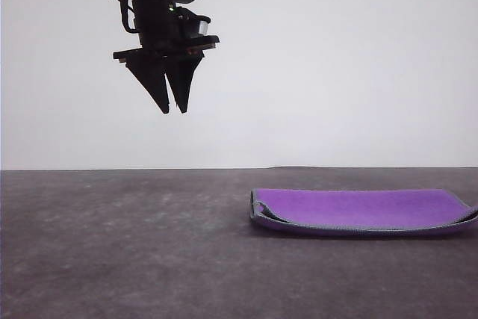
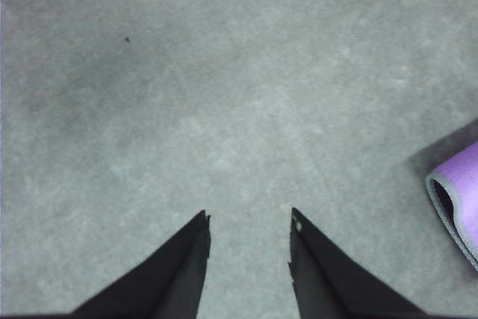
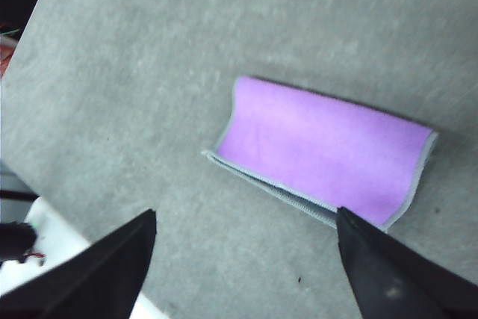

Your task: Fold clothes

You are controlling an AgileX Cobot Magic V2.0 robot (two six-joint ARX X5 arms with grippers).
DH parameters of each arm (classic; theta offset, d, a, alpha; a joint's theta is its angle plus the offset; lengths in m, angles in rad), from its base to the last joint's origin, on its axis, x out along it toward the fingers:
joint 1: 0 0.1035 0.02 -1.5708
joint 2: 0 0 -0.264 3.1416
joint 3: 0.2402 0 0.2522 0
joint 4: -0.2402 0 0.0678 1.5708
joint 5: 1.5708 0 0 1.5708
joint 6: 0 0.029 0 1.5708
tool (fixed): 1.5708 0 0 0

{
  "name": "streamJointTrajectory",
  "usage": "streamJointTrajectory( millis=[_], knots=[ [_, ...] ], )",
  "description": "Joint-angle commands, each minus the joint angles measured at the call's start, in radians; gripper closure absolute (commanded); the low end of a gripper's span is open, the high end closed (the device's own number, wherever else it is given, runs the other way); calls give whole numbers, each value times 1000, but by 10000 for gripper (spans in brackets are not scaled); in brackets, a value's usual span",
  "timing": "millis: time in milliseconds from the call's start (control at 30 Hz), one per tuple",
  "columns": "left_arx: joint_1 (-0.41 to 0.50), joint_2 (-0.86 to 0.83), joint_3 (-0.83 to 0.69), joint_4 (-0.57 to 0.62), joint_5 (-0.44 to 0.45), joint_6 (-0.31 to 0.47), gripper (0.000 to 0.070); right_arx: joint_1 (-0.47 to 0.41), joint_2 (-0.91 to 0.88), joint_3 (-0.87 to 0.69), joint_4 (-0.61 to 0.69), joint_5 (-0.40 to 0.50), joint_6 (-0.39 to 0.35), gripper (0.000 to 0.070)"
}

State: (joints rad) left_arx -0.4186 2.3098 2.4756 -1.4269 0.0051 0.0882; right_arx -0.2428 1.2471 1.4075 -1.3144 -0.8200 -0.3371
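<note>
Front view first: at the left, the black left gripper (image 1: 174, 110) hangs high above the grey speckled counter (image 1: 119, 244), its pointed fingers (image 1: 157, 84) narrowly apart and holding nothing. Well off to the right lies the small soft cloth (image 1: 358, 208), already doubled over, bright purple face up, grey stitched edging showing along its near side, the rounded fold along its far side. From the right wrist camera, the right gripper (image 3: 246, 218) hovers above the cloth, its fingers (image 3: 388, 274) spread wide and empty. The cloth looks light, limp and thick enough to spring open; I'd pinch both layers together at the free corners.
</note>
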Motion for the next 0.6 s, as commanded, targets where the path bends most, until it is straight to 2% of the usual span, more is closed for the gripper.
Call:
streamJointTrajectory(
  millis=[0, 300, 467, 567],
  knots=[
    [-11, 7, -3, -56, -3, -20, 452, -2, -19, 21, 5, 5, 17, 218],
    [-21, -70, -188, -57, -13, -34, 453, -2, -72, 21, 9, 20, 24, 218],
    [-21, -127, -303, -57, -13, -30, 453, -1, -71, 20, 48, 113, 46, 218],
    [-21, -173, -400, -57, -10, -29, 453, -1, -67, 19, 76, 137, 64, 218]
  ],
)
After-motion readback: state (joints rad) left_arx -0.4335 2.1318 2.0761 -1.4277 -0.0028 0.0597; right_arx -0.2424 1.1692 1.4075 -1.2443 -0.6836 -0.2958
